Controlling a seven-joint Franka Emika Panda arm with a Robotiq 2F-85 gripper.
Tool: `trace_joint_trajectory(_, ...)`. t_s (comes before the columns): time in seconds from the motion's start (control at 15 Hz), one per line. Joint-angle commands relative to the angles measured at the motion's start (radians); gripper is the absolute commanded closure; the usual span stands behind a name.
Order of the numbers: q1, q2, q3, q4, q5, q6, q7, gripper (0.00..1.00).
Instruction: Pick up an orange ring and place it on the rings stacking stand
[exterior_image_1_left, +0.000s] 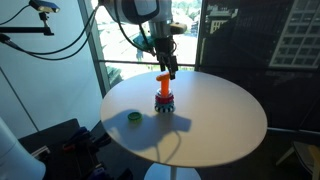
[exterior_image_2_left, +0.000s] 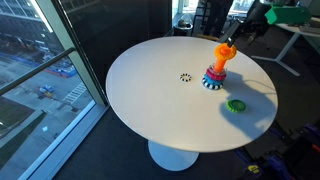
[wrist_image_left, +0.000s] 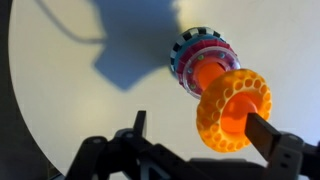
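Observation:
The orange ring (wrist_image_left: 233, 108) is a honeycomb-textured donut, threaded over the top of the orange peg of the rings stacking stand (wrist_image_left: 200, 60). The stand carries dark and red rings at its base and is upright on the white round table in both exterior views (exterior_image_1_left: 164, 98) (exterior_image_2_left: 215, 76). The ring sits high on the peg (exterior_image_1_left: 161, 74) (exterior_image_2_left: 226, 50). My gripper (wrist_image_left: 200, 125) is open. Its right finger is at the ring's edge and its left finger is well clear. It hangs just above the peg (exterior_image_1_left: 171, 68) (exterior_image_2_left: 233, 42).
A small green ring (exterior_image_1_left: 134, 117) (exterior_image_2_left: 236, 105) lies flat on the table (exterior_image_1_left: 215, 125) near the stand. A small dark-and-white mark (exterior_image_2_left: 185, 77) is at the table's middle. Tall windows stand behind, and dark equipment sits on the floor by the table.

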Motion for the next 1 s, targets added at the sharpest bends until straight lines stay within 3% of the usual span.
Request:
trace_joint_trajectory(0.0,-0.017,-0.012,-0.017,0.017,-0.013,-0.033,0.021,0.0)
trace_joint_trajectory(0.93,-0.026,0.054,-0.031,0.022,-0.007,-0.028,0.01,0.0)
